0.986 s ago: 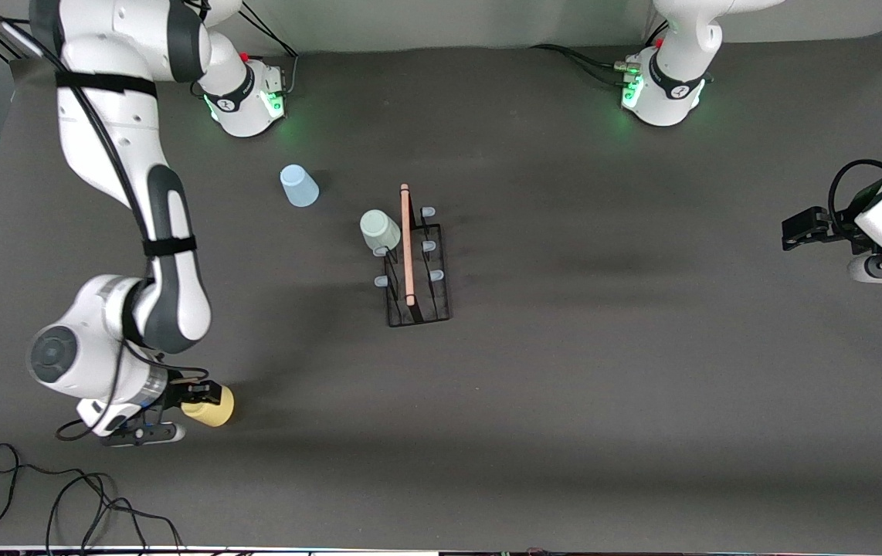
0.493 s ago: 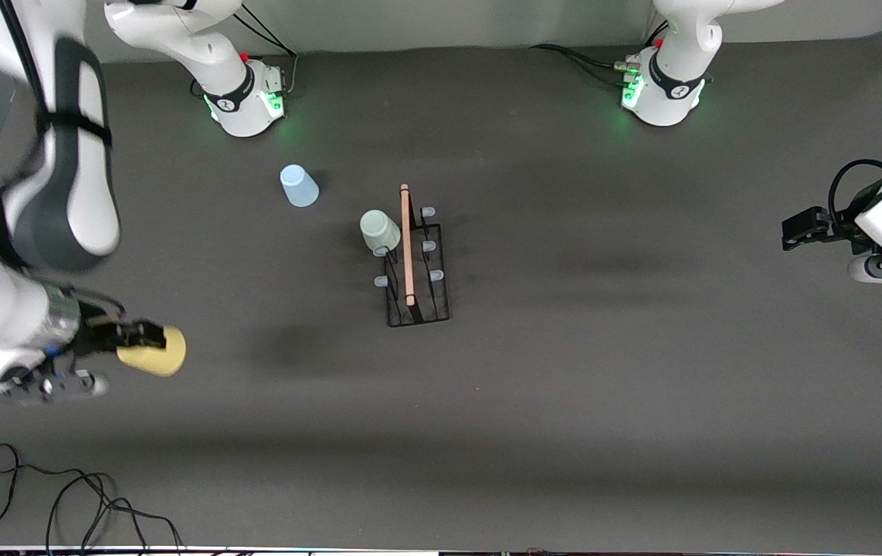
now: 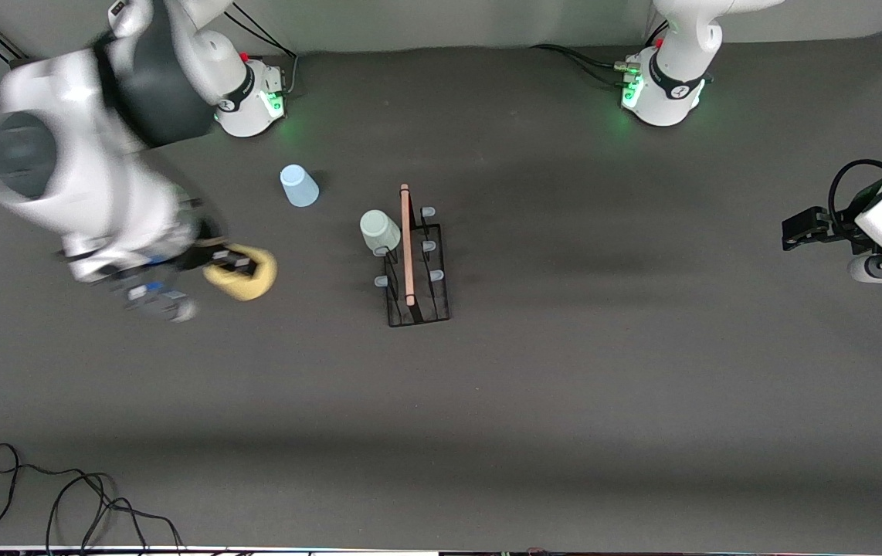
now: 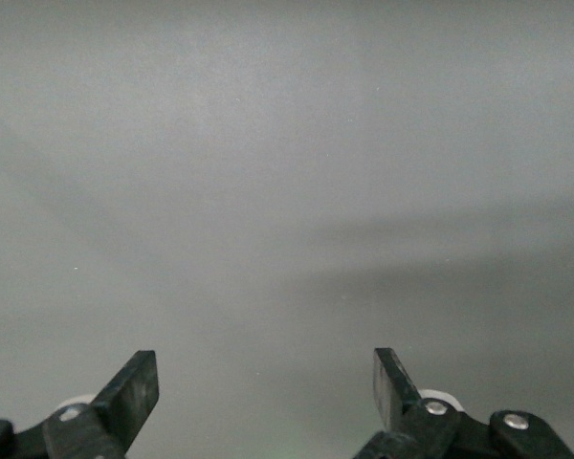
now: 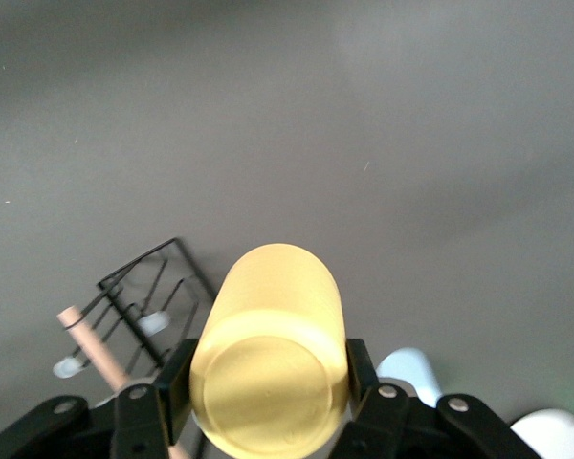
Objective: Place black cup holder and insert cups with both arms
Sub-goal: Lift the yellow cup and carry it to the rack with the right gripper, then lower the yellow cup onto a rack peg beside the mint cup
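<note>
The black cup holder (image 3: 418, 266) stands mid-table with its wooden rod handle (image 3: 407, 243) and pale-blue-tipped pegs; it also shows in the right wrist view (image 5: 143, 296). The sage green cup (image 3: 379, 231) sits upside down on one of its pegs. The light blue cup (image 3: 299, 186) stands upside down on the table toward the right arm's base. My right gripper (image 3: 231, 266) is shut on the yellow cup (image 3: 244, 272), held upside down in the air over the table beside the holder; the right wrist view shows the cup (image 5: 271, 346) between the fingers. My left gripper (image 3: 795, 230) is open, waiting at its end of the table.
Loose black cables (image 3: 62, 502) lie at the table's near edge toward the right arm's end. The two arm bases (image 3: 252, 96) (image 3: 661, 93) stand along the top edge.
My right arm has swung up and toward the holder, carrying the yellow cup from the near part of the table. The left arm has not moved.
</note>
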Tool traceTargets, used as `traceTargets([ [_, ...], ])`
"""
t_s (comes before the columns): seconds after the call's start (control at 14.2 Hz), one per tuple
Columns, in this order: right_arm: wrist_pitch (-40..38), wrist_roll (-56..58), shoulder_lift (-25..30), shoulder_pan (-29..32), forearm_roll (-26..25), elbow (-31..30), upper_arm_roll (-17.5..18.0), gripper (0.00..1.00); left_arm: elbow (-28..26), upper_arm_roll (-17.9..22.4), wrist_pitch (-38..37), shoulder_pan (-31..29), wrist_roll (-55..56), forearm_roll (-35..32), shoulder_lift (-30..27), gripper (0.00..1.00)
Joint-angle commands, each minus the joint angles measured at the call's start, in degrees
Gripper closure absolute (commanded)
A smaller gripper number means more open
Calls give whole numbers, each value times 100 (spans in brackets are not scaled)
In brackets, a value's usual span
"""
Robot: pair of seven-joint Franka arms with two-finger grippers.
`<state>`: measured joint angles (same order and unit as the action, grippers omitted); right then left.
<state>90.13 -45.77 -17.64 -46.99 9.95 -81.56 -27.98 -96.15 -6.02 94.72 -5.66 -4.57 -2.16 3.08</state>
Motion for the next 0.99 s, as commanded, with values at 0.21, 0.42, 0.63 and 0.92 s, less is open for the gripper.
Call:
traceTargets([
  [0.21,880,-1934,-222,-854,270,-394,-67,95,26,-4,-24,-5,-70,-22,-27,0],
  [0.42,1751,-2163,-239,-1057,270,-957,-59,95,26,-4,-24,-5,-70,-22,-27,0],
  [0.63,2332,-2199,-449,-1137,270,-1230,-50,95,26,-4,-24,-5,-70,-22,-27,0],
  [0.92,2991,-2199,-582,-1215,279,-1660,-50,95,26,-4,-24,-5,-70,-22,-27,0],
])
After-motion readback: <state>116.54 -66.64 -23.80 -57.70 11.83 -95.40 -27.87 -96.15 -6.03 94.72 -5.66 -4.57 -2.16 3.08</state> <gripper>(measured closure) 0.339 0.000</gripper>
